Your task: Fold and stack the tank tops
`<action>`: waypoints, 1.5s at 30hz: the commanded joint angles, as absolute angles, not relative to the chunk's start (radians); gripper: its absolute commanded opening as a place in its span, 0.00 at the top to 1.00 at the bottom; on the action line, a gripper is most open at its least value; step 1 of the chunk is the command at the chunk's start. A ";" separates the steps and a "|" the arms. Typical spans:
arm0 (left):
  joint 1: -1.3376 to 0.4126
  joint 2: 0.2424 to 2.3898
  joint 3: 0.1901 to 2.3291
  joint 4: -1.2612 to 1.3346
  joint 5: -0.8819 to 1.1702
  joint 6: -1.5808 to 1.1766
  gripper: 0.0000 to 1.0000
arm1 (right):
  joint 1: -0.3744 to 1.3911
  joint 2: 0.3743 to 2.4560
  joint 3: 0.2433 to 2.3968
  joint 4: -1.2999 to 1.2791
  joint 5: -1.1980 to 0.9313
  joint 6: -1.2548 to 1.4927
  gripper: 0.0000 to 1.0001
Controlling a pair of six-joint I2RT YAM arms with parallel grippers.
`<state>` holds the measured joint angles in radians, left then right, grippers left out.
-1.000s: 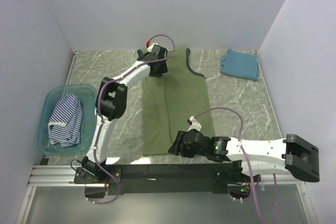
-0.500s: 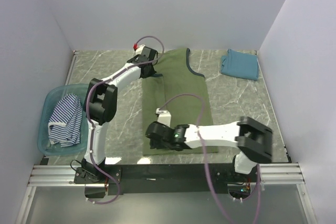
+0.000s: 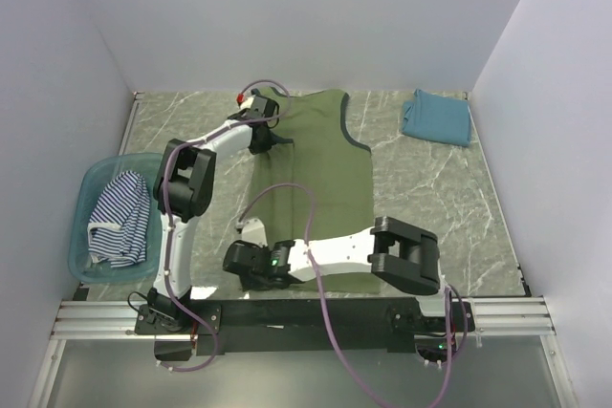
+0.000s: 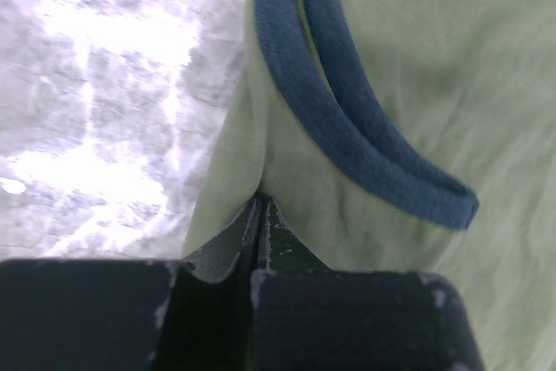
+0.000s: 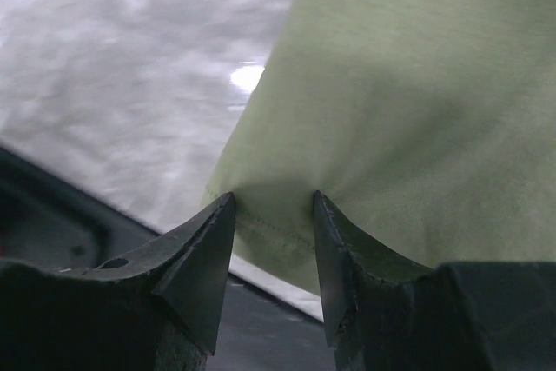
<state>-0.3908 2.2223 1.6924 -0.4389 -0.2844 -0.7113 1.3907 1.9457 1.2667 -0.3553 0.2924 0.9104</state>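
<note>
Three tank tops are seen. Olive-green top (image 3: pixel 320 179) is spread mid-table. Its far-left shoulder fabric, beside the dark trim (image 4: pixel 347 119), is pinched by the left gripper (image 3: pixel 256 123), jaws pressed together. Its near-left hem corner sits between the right gripper's (image 5: pixel 271 215) fingertips, jaws partly spread, cloth flat between them. Teal-blue top (image 3: pixel 437 118) lies folded at the far-right corner; striped top (image 3: pixel 120 217) sits in the tub (image 3: pixel 91 179) at the left edge.

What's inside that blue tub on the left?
The tub holds a crumpled navy-and-white striped top. Whatever lies beneath the cloth is covered, so I cannot tell whether anything else is in there.
</note>
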 commanded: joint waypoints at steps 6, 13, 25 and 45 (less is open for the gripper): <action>-0.331 2.168 1.669 -0.529 -0.321 -0.600 0.83 | 1.445 2.062 1.443 -0.289 0.074 0.862 0.53; -0.327 2.100 1.730 -0.518 -0.232 -0.540 0.54 | 1.388 1.921 1.365 -0.250 0.138 0.839 0.43; -0.412 1.856 1.689 -0.451 -0.098 -0.629 0.40 | 0.956 1.324 0.970 -0.382 0.258 0.824 0.35; -0.840 1.329 1.054 -0.238 -0.074 -0.836 0.53 | 0.302 1.874 1.371 -0.397 0.097 0.574 0.55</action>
